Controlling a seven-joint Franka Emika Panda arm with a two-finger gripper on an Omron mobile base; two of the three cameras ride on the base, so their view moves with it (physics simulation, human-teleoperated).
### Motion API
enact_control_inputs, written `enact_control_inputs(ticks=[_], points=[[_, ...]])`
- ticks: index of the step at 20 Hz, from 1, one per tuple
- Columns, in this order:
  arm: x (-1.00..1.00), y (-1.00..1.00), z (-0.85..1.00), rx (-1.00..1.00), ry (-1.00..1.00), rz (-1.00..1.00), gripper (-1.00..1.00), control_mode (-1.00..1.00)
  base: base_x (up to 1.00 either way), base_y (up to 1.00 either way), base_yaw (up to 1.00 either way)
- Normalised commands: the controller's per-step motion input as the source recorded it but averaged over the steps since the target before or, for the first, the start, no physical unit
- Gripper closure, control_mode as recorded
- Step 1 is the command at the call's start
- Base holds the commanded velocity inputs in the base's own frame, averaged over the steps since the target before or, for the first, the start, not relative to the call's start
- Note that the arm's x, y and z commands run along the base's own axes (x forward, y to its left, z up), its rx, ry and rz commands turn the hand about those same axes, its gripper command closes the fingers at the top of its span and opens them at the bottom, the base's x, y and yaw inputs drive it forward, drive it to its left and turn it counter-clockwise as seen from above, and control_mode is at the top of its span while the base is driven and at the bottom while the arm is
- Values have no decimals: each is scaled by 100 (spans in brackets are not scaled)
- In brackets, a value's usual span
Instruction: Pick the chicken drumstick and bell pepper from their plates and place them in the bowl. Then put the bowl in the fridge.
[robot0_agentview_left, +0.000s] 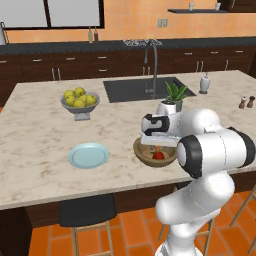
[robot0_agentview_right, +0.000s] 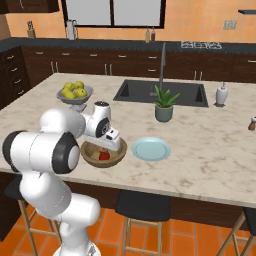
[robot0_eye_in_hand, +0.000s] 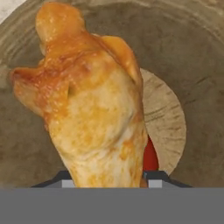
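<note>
A: What does the gripper hold?

B: Its fingers are clamped on the chicken drumstick, which rises from between the two dark tips in the hand view, thick end away from the hand.

A: What lies beneath the tool?

B: The wooden bowl, directly under the gripper. The bell pepper rests inside it, just below the fingers; in the hand view a red sliver shows beside the drumstick.

A: And the plates?

B: One pale-blue plate lies on the counter to the gripper's left, well apart from the bowl. The other plate lies just beside the bowl on the gripper's right.

A: Beyond the tool?

B: A potted plant and the sink.
</note>
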Motion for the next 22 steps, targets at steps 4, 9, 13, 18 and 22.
enact_control_inputs(ticks=[4,9,13,18,22], points=[[3,10,-17,1,4,-13,100,-100,0,0,0],[2,14,-25,0,1,-13,100,-100,0,0,0],[9,6,-11,0,1,-11,100,-100,0,0,0],[9,2,-9,0,4,-9,100,-100,0,0,0],[0,8,-21,0,7,-9,-100,-100,0,0,0]])
